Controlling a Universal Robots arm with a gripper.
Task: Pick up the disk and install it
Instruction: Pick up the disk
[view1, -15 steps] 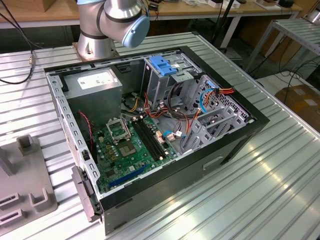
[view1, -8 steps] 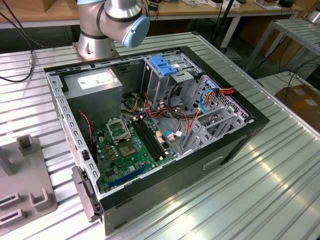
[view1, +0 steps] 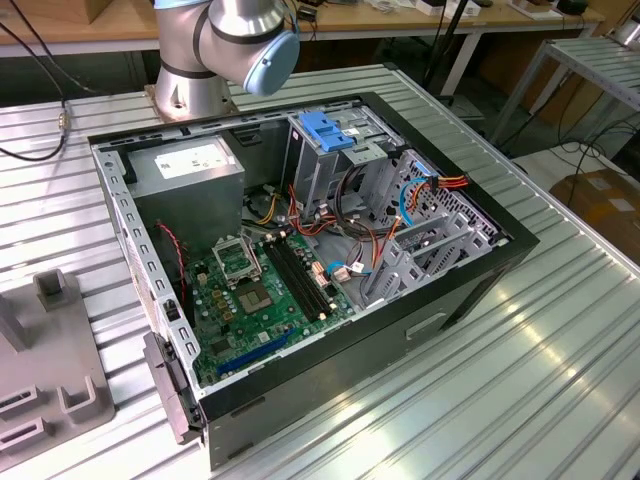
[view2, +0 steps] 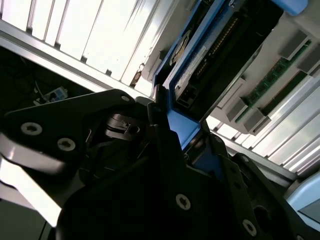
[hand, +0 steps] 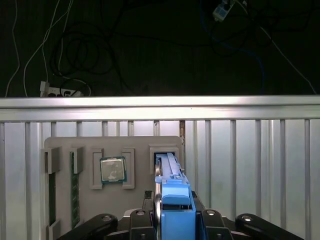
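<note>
While the black pincer (hand: 172, 222) is clamped on the flat dark metal disk with bright blue plastic side rails (hand: 172, 197), seen edge-on in the first wrist view, the pick-up looks only begun. The disk stands at the slot of a grey plastic holder tray (hand: 140, 145) on the slatted aluminium surface (hand: 250, 160); I cannot tell whether it has cleared the slot. Installing is not yet done: the open black computer case (view1: 470, 290) stands in the exterior view.
</note>
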